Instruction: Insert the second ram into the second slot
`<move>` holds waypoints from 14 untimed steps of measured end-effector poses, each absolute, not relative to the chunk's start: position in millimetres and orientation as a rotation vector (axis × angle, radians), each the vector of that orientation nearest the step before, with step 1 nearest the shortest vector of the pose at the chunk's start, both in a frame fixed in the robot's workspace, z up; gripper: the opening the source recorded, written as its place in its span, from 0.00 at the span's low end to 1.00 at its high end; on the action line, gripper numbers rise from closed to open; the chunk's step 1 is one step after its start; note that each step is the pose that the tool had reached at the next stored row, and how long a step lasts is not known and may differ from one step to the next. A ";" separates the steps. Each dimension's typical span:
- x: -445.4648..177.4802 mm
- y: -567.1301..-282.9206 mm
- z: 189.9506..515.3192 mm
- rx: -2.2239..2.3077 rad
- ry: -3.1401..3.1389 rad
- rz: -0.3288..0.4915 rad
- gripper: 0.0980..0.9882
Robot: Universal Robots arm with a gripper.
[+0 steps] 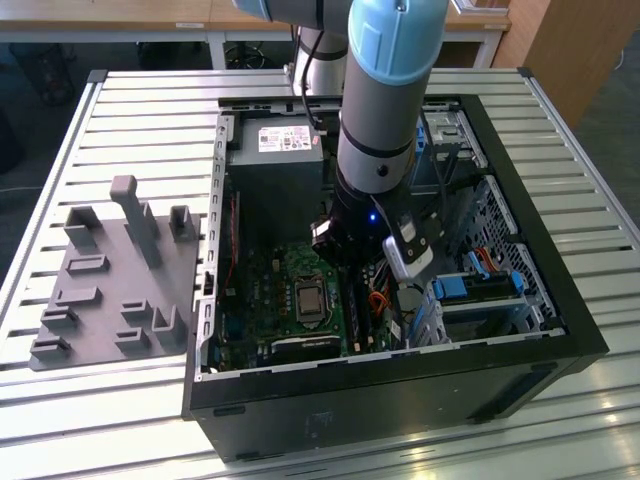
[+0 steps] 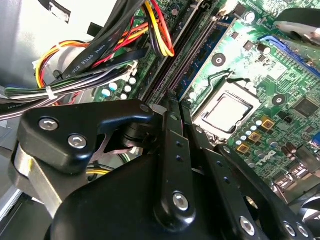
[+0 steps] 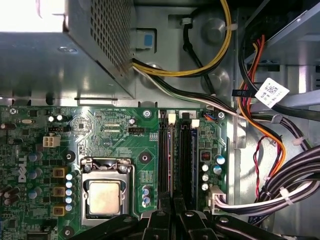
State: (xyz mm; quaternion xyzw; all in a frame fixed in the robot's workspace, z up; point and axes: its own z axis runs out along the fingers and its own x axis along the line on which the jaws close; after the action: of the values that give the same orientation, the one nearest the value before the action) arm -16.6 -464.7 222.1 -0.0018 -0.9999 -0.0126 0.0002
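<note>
- Slatted table [image 1: 120, 120] carries the open computer case [image 1: 400, 400]; all places below are given relative to the CPU socket [image 3: 105, 195].
- Robot arm [image 1: 385, 100] reaches down into the case and ends close beside the socket, on the exterior view's right of it.
- Grey fixture tray [image 1: 110, 250] lies on the table outside the case, well apart from the socket.
- Power supply [image 1: 275, 170] sits in the case beyond the socket, away from the case's front wall.
- Motherboard [image 3: 115, 135] surrounds the socket. A cable bundle [image 3: 280, 195] runs on the far side of the memory slots from it.
- Memory slot bank [image 3: 186, 155] lies just beside the socket, parallel to its edge.
- Second ram [image 2: 202, 52]: a dark-blue stick, taken as this one, stands on edge in the bank on the socket side. How deep it sits cannot be told.
- Gripper [image 2: 175, 107] hangs over the near end of the bank, in line with the slots. Its jaws look drawn together. Whether something thin is pinched between them cannot be seen.
- Handling judgement: the stick is light, stiff and thin, and its chips and contacts are fragile. It is best held or pressed on the top edge near the ends, square to the slot.
</note>
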 end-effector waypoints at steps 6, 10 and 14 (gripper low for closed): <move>-16.6 -464.7 219.4 -0.006 -3.141 -0.040 0.04; -16.6 -464.7 218.8 -0.006 -3.140 -0.040 0.04; -16.6 -464.7 218.7 -0.005 -3.140 -0.041 0.04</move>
State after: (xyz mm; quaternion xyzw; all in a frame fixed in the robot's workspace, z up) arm -16.6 -464.7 218.7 -0.0017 -0.9999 -0.0129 0.0005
